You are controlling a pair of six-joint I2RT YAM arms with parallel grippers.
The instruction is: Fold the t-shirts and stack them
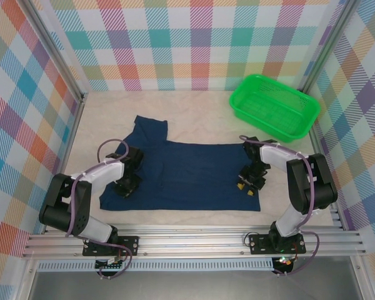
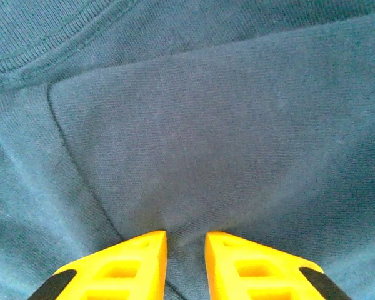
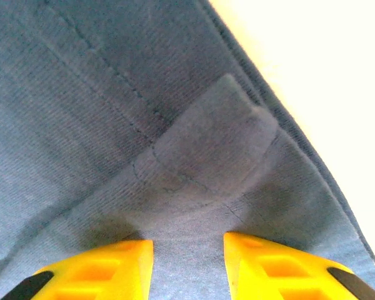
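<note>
Readable text: you have none to read in these views.
T-shirt (image 1: 187, 178): plain navy cloth at centre frame, no lettering you can make out.
Green basket (image 1: 274, 107): upper right of the frame, no label you can read.
Checked walls (image 1: 175, 44): coloured pattern only.

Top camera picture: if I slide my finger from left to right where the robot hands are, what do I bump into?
Left arm, left gripper, t-shirt, right gripper, right arm. The green basket sits farther back, over the right side, so I skipped it.
</note>
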